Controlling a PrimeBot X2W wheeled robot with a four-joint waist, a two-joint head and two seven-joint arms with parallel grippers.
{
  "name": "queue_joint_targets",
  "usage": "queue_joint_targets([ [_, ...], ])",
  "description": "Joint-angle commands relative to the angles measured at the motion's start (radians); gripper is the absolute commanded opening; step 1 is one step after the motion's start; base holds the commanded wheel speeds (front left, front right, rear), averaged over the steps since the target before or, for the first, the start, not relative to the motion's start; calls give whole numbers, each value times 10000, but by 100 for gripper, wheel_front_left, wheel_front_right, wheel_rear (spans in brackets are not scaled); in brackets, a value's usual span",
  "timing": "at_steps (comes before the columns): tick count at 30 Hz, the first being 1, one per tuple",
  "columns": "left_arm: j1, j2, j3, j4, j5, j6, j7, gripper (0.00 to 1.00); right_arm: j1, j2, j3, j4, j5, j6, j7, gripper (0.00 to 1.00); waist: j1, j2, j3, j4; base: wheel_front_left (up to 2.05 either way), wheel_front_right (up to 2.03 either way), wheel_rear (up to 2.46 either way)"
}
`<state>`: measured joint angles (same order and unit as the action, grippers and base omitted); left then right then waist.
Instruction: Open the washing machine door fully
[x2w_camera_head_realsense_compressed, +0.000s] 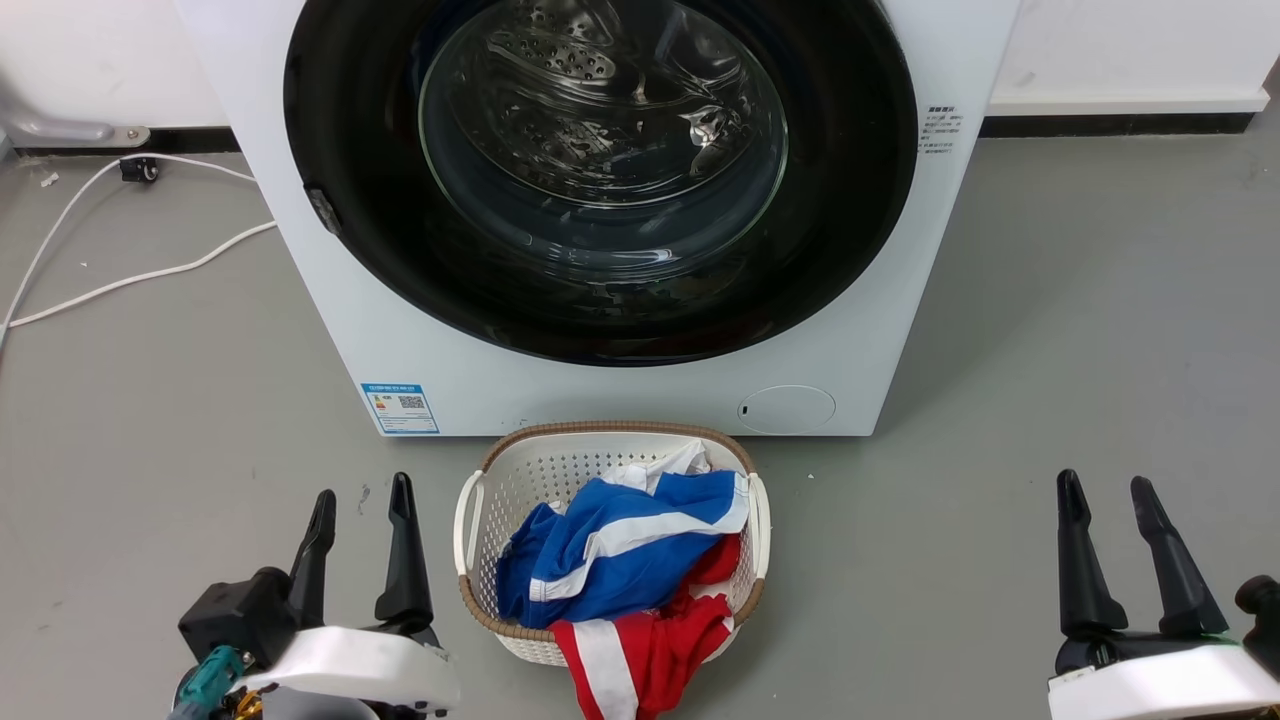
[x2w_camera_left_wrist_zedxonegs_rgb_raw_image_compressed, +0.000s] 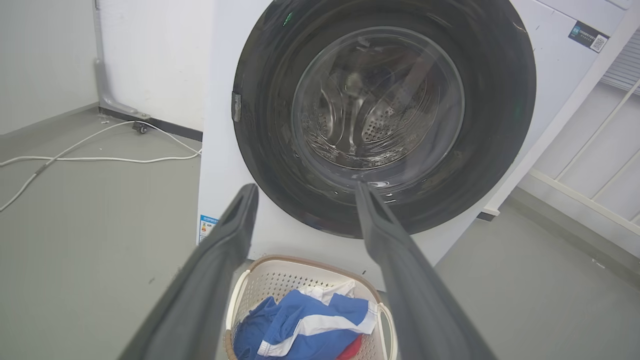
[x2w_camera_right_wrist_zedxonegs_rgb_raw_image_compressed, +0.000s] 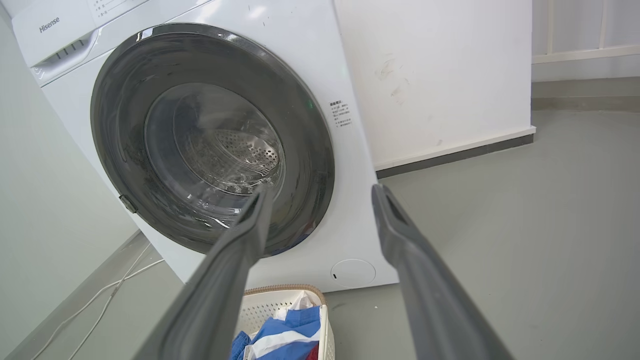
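Far left: white cable (x2w_camera_head_realsense_compressed: 130, 270), trailing loose across grey floor (x2w_camera_head_realsense_compressed: 150, 400). Lower left: left gripper (x2w_camera_head_realsense_compressed: 363, 490), fingers spread apart, holding nothing, well short of the machine. Centre: washing machine (x2w_camera_head_realsense_compressed: 620, 395), white, front on; washing machine door (x2w_camera_head_realsense_compressed: 600, 310) shut flush against its front (black ring, clear glass bowl, steel drum showing through), small grey tab on its left edge. Just before it: white basket (x2w_camera_head_realsense_compressed: 600, 430) on the floor, blue, white and red clothes (x2w_camera_head_realsense_compressed: 620, 550) spilling over the near rim. Lower right: right gripper (x2w_camera_head_realsense_compressed: 1105, 482), fingers likewise apart, empty, touching nothing.
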<state>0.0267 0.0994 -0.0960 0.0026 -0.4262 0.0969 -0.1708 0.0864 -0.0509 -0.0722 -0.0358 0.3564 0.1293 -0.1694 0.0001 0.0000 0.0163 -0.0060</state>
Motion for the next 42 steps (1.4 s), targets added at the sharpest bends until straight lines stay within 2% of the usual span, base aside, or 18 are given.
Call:
queue_joint_targets([
  [1,30,7,-11,-122,247,-56,-92,100,66,-7,6,-155,-269,20,-101,100,0,0,-2,2,0,0,0],
  [24,349,-364,316,159,1988,-609,-576,100,407,3,73,-337,-1650,22,-608,100,-1,0,36,3,0,0,0],
  [42,510,-487,517,392,3055,-739,-910,100,624,11,138,-586,-2606,23,-934,100,-1,0,101,-46,0,0,0],
])
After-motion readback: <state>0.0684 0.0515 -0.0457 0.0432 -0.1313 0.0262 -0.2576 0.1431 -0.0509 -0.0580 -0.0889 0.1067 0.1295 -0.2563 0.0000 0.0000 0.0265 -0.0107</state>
